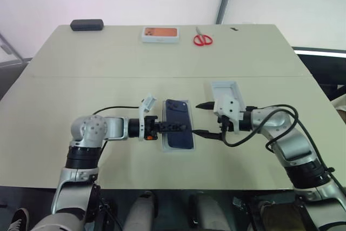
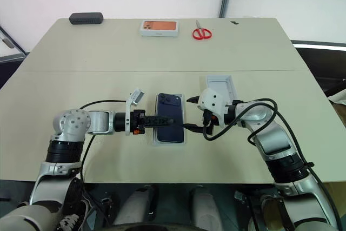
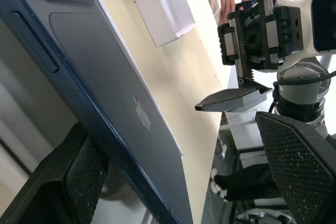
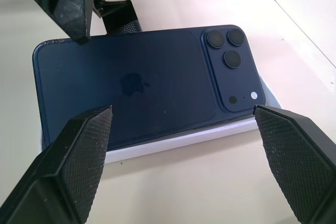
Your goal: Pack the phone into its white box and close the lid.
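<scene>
The dark blue phone (image 1: 178, 124) lies back up in the white box (image 4: 173, 141), its camera bump toward the far side of the table. From the left, my left gripper (image 1: 181, 127) reaches over the phone, open, one finger (image 3: 79, 177) beside the phone's edge and the other held off it. From the right, my right gripper (image 1: 206, 118) faces the phone's long side, open and empty, fingertips (image 4: 84, 145) short of the box. The lid (image 1: 227, 93) lies inside up on the table just behind my right wrist.
At the table's far edge lie a white box with an orange picture (image 1: 160, 34), red scissors (image 1: 203, 39) and a black case (image 1: 86, 25). A black cable (image 1: 243, 136) loops off my right wrist.
</scene>
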Controlling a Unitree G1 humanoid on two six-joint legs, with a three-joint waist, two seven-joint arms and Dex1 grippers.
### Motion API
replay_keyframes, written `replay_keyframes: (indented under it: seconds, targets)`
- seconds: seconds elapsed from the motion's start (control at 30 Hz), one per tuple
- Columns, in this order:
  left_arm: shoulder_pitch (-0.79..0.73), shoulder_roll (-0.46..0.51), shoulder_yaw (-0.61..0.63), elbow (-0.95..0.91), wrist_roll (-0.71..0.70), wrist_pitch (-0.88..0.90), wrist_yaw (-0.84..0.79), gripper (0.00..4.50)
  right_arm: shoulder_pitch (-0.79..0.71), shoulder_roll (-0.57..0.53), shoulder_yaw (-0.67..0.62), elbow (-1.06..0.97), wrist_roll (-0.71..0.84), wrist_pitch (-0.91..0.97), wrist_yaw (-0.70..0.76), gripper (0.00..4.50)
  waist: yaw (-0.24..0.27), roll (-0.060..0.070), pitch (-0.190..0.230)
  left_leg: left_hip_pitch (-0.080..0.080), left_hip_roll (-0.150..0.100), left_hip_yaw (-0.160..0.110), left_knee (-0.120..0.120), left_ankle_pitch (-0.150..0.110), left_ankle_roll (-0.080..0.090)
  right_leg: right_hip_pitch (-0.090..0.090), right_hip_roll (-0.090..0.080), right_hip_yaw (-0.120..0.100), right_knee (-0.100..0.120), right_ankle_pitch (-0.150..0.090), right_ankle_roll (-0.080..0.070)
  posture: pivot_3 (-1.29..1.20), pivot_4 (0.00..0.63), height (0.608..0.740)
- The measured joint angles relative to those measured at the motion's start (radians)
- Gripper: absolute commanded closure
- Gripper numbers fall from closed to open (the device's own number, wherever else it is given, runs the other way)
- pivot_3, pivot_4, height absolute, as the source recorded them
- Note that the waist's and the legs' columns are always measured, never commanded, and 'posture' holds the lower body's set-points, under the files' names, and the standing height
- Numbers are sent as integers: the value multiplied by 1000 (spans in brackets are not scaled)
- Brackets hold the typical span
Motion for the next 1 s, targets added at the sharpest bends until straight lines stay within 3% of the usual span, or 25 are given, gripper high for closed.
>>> replay_keyframes:
  seconds: [0.5,0.63,0.67,0.73,0.8,0.9,0.97,1.0]
  targets:
    - [-17,133,22,-19,28,-28,-35,42,-14,8,9,24,-2,-2,-6,0,0,0,0,0,0,0,0,0,0,0,0,0,0,0,0,0,150,740]
    - [19,200,-31,-66,114,-112,-37,42,-22,10,10,34,-6,-6,-10,0,-1,0,0,0,0,-1,-1,0,0,-1,0,1,0,0,0,0,150,740]
    - [28,215,-44,-69,143,-141,-37,285,-22,10,10,40,-10,-7,-14,0,0,0,0,0,0,-1,-1,0,0,-1,0,1,0,0,0,0,150,740]
    - [35,221,-44,-65,173,-181,-32,815,-21,10,10,49,-9,-3,-14,531,3,0,0,0,0,-1,-1,0,0,-1,-1,1,0,0,0,0,150,740]
    - [36,227,-25,-52,193,-206,-21,1827,-20,11,12,49,-8,-1,-9,1349,3,0,0,0,0,-1,-1,0,0,-1,-1,1,0,0,0,0,150,740]
    - [83,318,-59,-69,262,-275,-59,3311,-15,3,16,60,-29,-25,-10,2851,-2,1,0,0,0,0,-2,0,1,-2,-1,3,0,0,0,0,150,740]
    - [112,308,-85,-86,286,-300,-71,4258,-16,-6,24,93,-68,-61,-16,3784,1,1,0,0,0,0,-2,0,1,-2,-1,2,0,0,0,0,150,740]
    - [124,290,-99,-94,292,-305,-71,4500,-19,-10,37,113,-92,-87,-18,4318,4,1,0,0,0,0,-2,0,1,-1,-1,2,0,0,0,0,150,740]
